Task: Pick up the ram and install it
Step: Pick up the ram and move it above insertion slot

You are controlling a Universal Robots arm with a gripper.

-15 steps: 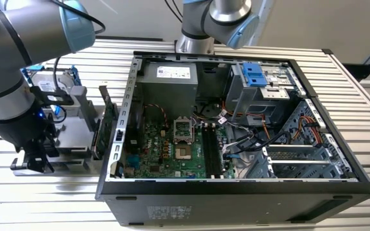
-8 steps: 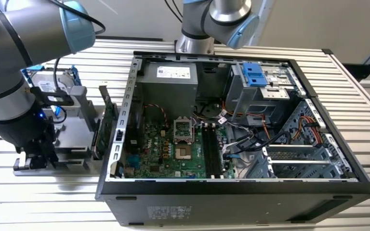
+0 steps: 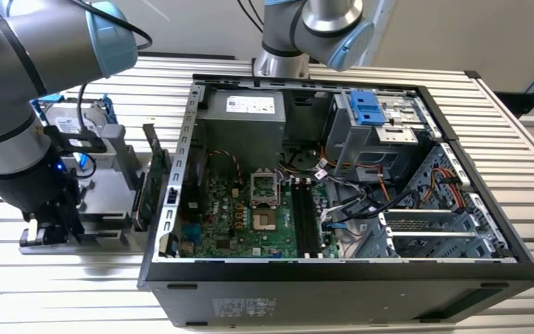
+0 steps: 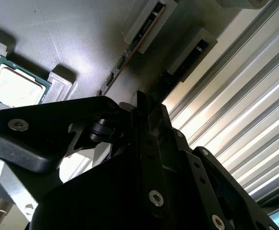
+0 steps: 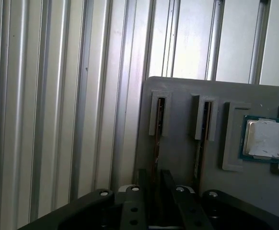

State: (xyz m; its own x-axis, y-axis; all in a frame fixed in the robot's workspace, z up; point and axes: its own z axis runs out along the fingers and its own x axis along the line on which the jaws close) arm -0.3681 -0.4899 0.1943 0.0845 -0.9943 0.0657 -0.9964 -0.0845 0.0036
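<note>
Two thin rams stand on edge in slots of a grey holder (image 5: pixel 178 91). One ram (image 5: pixel 159 117) (image 4: pixel 195 49) sits in the slot nearest the holder's edge beside the slatted table. The other ram (image 5: pixel 207 120) (image 4: pixel 139 38) sits one slot further in. In both wrist views my gripper (image 5: pixel 154 184) (image 4: pixel 149 98) is low over the holder and lined up with the edge-side ram, whose near end runs in under it. In the exterior view the gripper (image 3: pixel 49 226) is down at the holder (image 3: pixel 109 209), on that view's left.
A processor chip (image 5: pixel 264 139) (image 4: pixel 15 86) lies in a recess of the holder. The open computer case (image 3: pixel 489 209) fills the middle of the exterior view, with long black memory slots (image 3: pixel 306 216) on its green board. A green card (image 3: pixel 153 174) and a drive in a blue bracket (image 3: pixel 72 118) stand on the holder.
</note>
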